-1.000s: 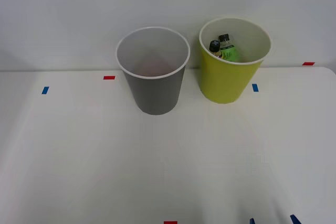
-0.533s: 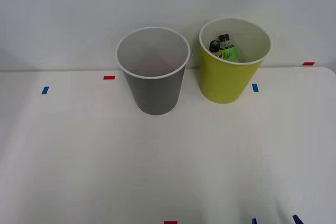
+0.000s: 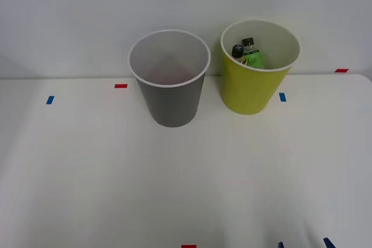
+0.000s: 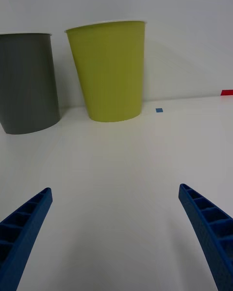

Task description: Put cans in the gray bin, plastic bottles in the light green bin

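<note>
The gray bin (image 3: 169,94) (image 4: 26,85) stands upright at the back middle of the white table. To its right stands the light green bin (image 3: 247,88) (image 4: 109,72). Two plastic bottles lie inside the light green bin: one with a dark cap (image 3: 238,49) and one with a green label (image 3: 253,58). Cans are out of view. My right gripper (image 3: 304,243) (image 4: 114,190) is open and holds nothing. It hovers low over the table's near right part, well short of both bins, with its blue fingertips (image 3: 328,241) at the bottom edge.
Small tape marks dot the table (image 3: 174,184): red (image 3: 121,86) and blue (image 3: 50,100) on the left, blue (image 3: 282,97) (image 4: 158,110) by the light green bin, red (image 3: 341,70) at the far right. A plain wall rises right behind the bins.
The blue fingertips have stayed in place at the front view's bottom edge. Bins and bottles have not moved.
</note>
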